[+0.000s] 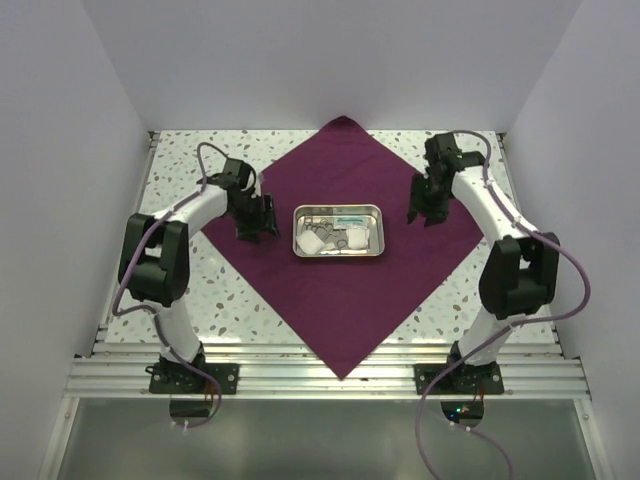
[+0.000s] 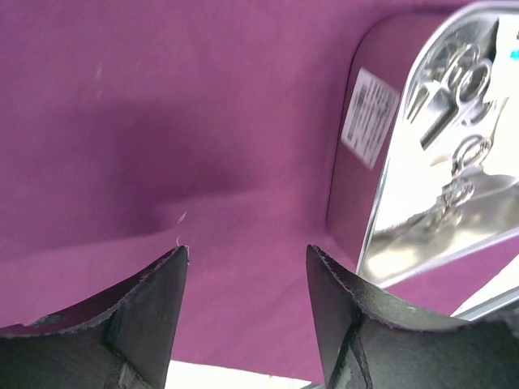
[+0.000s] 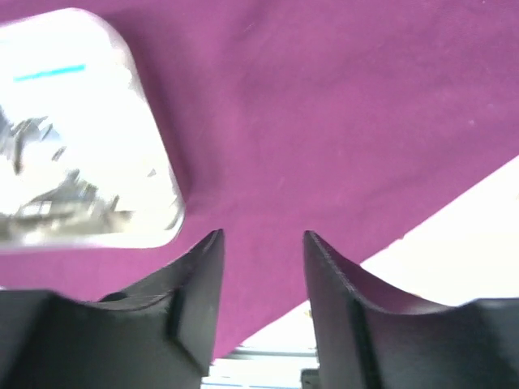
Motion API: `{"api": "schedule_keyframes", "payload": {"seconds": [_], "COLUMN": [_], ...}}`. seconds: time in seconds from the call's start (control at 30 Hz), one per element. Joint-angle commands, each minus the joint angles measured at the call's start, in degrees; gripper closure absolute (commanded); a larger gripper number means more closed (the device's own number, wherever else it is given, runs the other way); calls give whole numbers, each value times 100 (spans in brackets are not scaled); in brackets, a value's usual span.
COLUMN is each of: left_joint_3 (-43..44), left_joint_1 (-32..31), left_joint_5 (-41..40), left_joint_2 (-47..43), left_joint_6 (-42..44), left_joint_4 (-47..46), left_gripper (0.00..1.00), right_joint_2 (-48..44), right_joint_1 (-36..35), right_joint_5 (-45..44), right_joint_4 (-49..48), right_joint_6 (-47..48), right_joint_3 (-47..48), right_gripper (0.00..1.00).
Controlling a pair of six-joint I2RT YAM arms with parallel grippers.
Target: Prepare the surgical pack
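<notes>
Steel tray (image 1: 375,240), long axis left-right, centred on purple cloth (image 1: 340,310) lying corner-on, both jaws apart

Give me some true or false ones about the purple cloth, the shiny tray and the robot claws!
1. The steel tray sits on the purple cloth. True.
2. The left claw is gripping the tray. False: it is open and empty, beside the tray.
3. The cloth is folded over the tray. False: it lies spread open, tray uncovered.
4. The right claw is open with nothing in it. True.
5. The tray is empty. False: it holds metal tools and white pads.
</notes>
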State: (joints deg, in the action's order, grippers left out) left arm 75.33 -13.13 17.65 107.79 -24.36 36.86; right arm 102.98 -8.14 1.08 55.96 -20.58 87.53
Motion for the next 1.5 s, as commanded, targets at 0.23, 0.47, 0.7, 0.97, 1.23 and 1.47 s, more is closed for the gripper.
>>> {"api": "schedule_keyframes", "payload": {"seconds": [0.23,0.47,0.7,0.97,1.23,1.47], "left_joint_3": [-633,-1274,-2144,-2681,-2936,-2840], "left_joint_1": [231,275,267,275,275,275], "left_joint_5": [107,2,37,-60,72,10], "left_joint_2": [-1285,-2305,-3490,-4353,-4582,-4530], "left_joint_6": [107,-95,-236,-218,-306,-236], "left_joint_4": [137,295,471,884,840,858], "left_gripper": [36,36,36,35,35,35], "right_joint_2": [-2219,-2521,-1395,-981,-746,-507], "right_joint_1": [-3622,-6092,-7298,-7333,-7325,-7412], "right_joint_5": [305,95,-827,-733,-477,-696], "right_joint_4": [425,-595,-1017,-1526,-1817,-1572], "right_joint_6": [-85,-1623,-2090,-2073,-2117,-2231], "right_joint_3": [-1579,-2951,-2706,-2723,-2855,-2899], "right_gripper": [35,35,44,53,58,63]}}
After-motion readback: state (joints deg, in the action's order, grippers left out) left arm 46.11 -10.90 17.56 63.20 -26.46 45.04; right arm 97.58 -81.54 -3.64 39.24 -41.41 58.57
